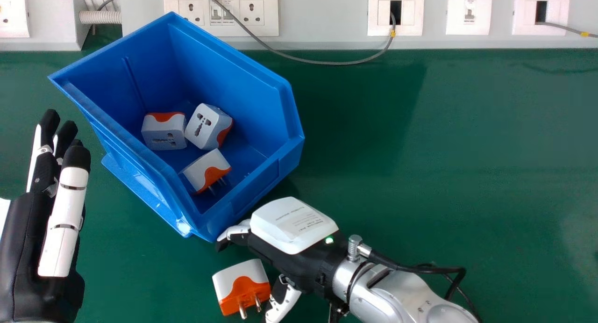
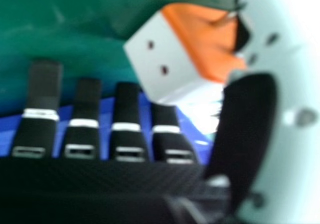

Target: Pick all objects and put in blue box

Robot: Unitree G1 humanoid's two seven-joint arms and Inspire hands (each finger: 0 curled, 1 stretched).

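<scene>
On the green desk (image 1: 420,173), left of the head view's centre, a deep blue box (image 1: 254,110) stands at a slant, one corner pointing back to a pale panel (image 1: 322,14) of wall sockets. Three white-and-orange plug adapters inside, loosely bunched: one adapter (image 1: 163,133) at the left with its socket face to the near side; a second adapter (image 1: 203,126) just beside it, socket holes facing up; a third adapter (image 1: 203,171) nearer, pins toward the near right. Fourth adapter (image 1: 240,283) outside the box, near its front corner, white half farther off, orange half and metal pins toward the near edge. Right hand (image 1: 292,225) comes in from the lower right, back of the hand uppermost, small green light lit. Its fingers (image 2: 45,86) are partly bent and slightly spread, reaching to the box's near corner; the thumb (image 1: 282,304) sits apart, on the other side of the fourth adapter. In the right hand view that adapter lies between fingers and thumb, close to both; whether either touches it, cannot tell. Left hand (image 1: 21,248) at the left edge, fingers straight. A grey cable (image 1: 327,63) droops from the panel behind.
</scene>
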